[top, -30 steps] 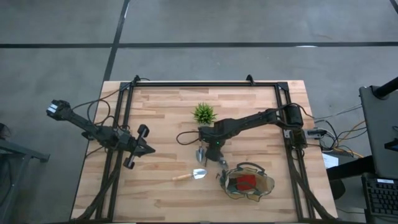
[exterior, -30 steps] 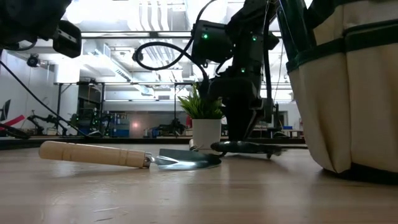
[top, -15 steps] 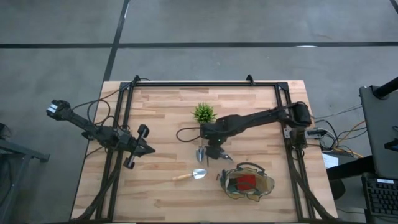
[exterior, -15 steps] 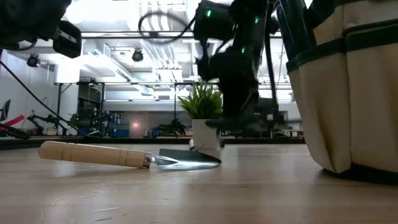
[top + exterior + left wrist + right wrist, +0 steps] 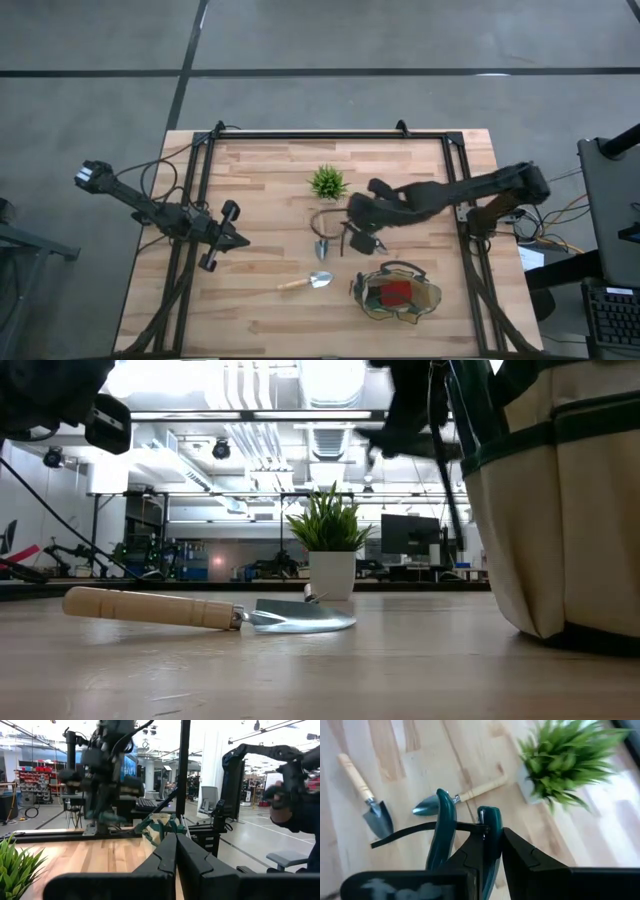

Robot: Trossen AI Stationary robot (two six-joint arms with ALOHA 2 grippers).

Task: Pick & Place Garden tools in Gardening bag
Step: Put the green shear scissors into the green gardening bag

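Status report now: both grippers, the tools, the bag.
Right gripper shut on teal-handled pruning shears, airborne. Left gripper shut, parked at left. Two wooden-handled silver trowels on table; olive fabric bag unobstructed.

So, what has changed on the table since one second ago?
The right claw closed on the pruning shears and lifted them off the table, almost straight up. Both trowels, the plant and the left claw stayed put.
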